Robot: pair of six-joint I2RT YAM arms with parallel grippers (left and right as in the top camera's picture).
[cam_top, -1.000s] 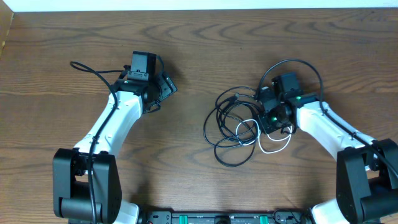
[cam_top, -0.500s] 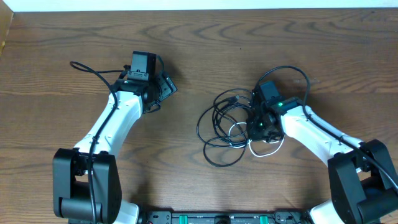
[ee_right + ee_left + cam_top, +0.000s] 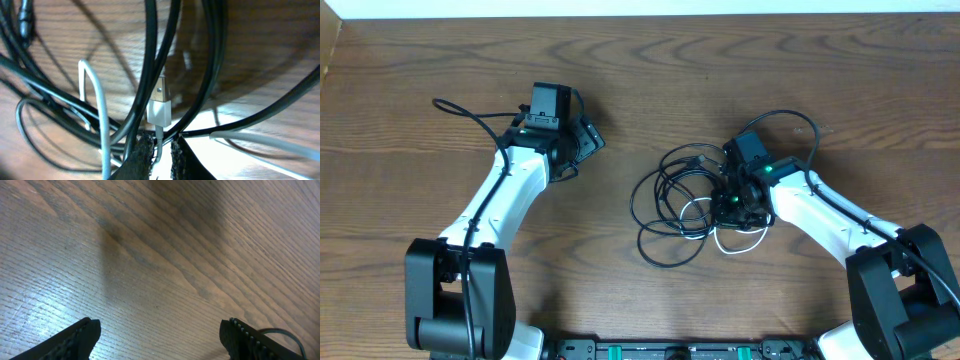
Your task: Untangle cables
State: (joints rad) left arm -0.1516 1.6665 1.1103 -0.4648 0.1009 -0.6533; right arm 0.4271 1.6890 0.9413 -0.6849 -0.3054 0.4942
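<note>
Cables [image 3: 675, 205] sit in one tangled heap right of the table's middle. Several black loops overlap each other and spread leftward from the right arm's wrist. White cable [image 3: 745, 243] is short and curves out from under the heap on the side nearest the arm bases.

Right gripper [image 3: 161, 150] is down in the tangle at its right edge. Its fingers are drawn nearly together, pinching the white cable just behind its white plug [image 3: 159, 111], whose metal tip points away from the fingers. Black strands run close on either side of that plug. I cannot tell whether any of them is caught in the pinch too. A black plug end [image 3: 25, 17] shows at the upper left of the wrist view.

Left gripper [image 3: 160, 335] is well apart from the heap, over the left half of the table [image 3: 420, 60]. Its fingers are spread wide, with only wood grain showing between them. They do not touch the surface.
</note>
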